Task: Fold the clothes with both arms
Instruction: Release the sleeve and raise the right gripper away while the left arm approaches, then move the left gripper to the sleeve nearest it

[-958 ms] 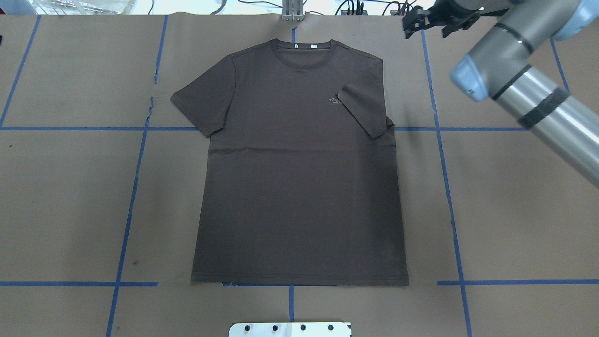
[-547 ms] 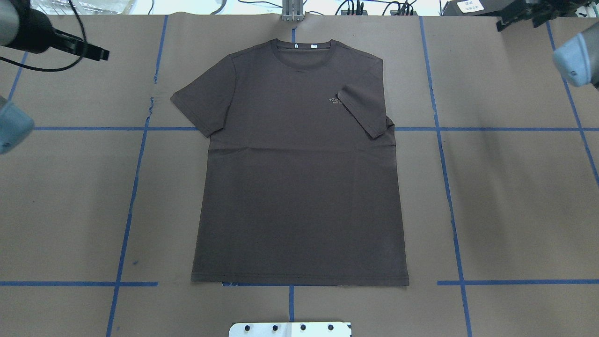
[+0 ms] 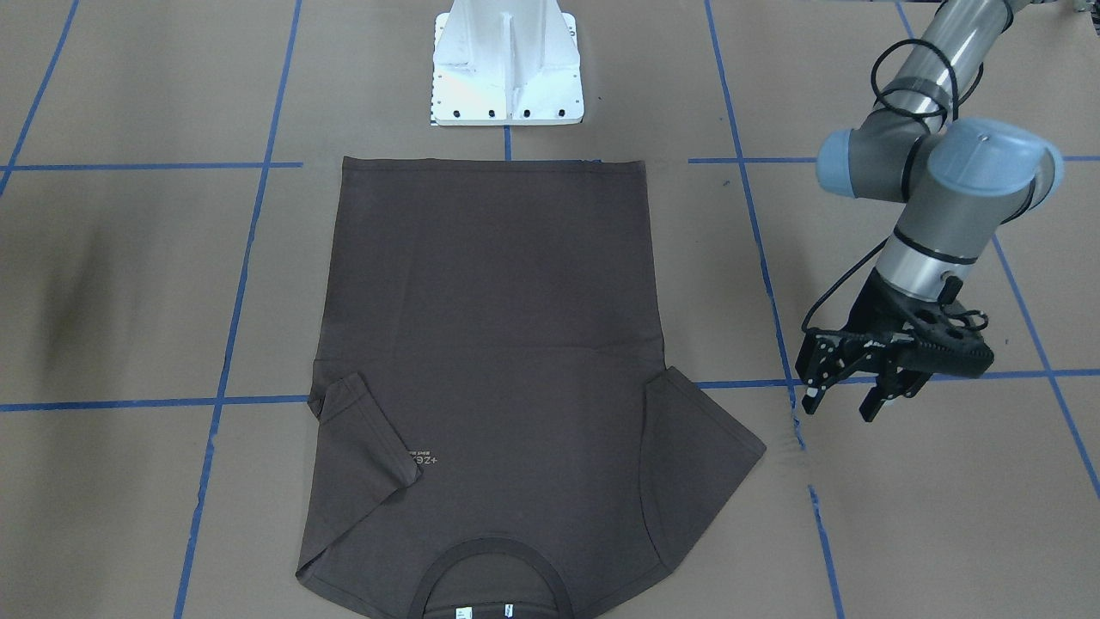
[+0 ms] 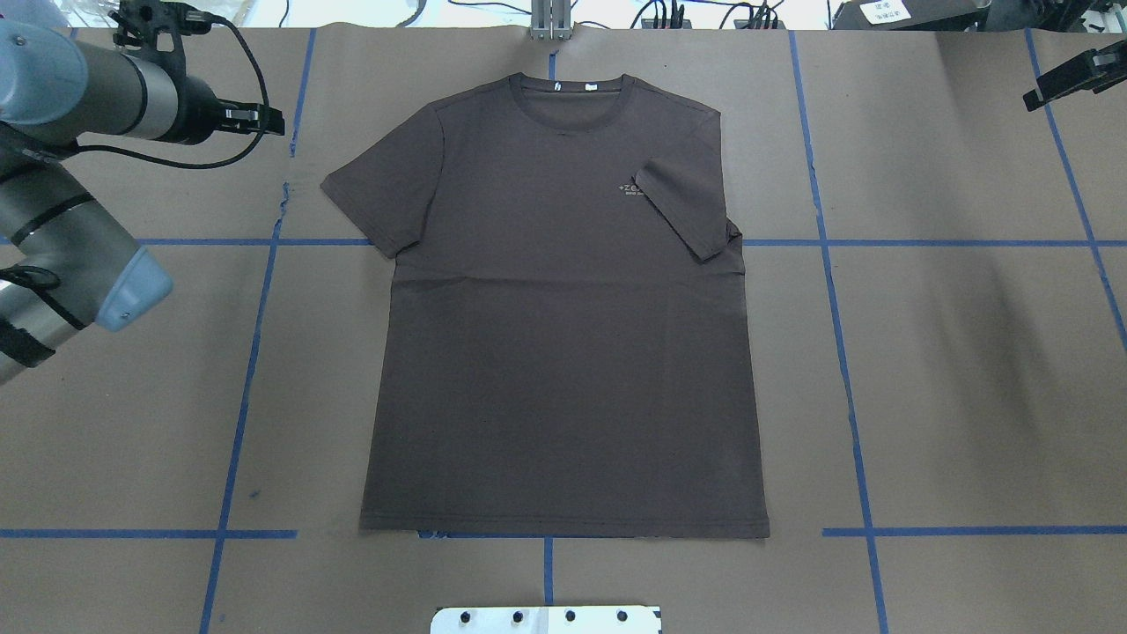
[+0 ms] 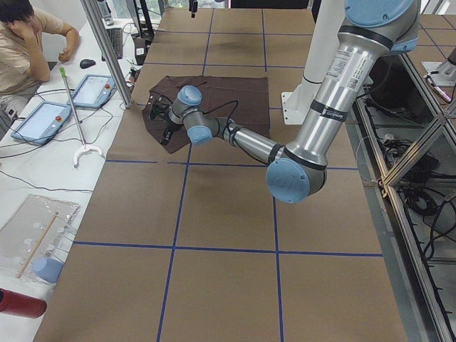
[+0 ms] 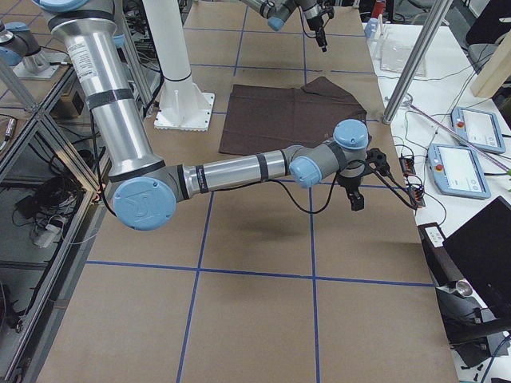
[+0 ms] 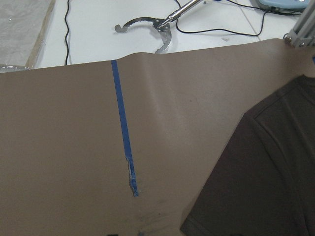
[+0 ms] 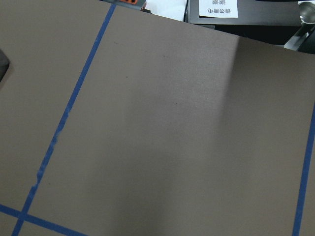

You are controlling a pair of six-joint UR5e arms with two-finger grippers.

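The dark brown T-shirt [image 4: 563, 352] lies flat on the brown paper, collar [image 4: 572, 97] at the far side. One sleeve [image 4: 687, 207] is folded over the chest and partly covers the pale logo. The other sleeve [image 4: 374, 198] lies spread out. It also shows in the front view [image 3: 490, 284] and the left wrist view [image 7: 266, 182]. My left gripper [image 3: 845, 401] is open and empty, hovering beside the spread sleeve; it also shows overhead [image 4: 268, 121]. My right gripper [image 4: 1070, 81] is at the far right edge, away from the shirt; it is open.
The white pedestal base [image 3: 507, 64] stands at the near table edge, just below the shirt's hem. Blue tape lines [image 4: 828, 242] grid the paper. A metal post [image 4: 550, 22] stands behind the collar. An operator [image 5: 28, 35] and tablets sit past the table's far side.
The right arm has pulled away to the right, almost out of the overhead view. The left arm has come in from the left toward the spread sleeve. The shirt has not moved.
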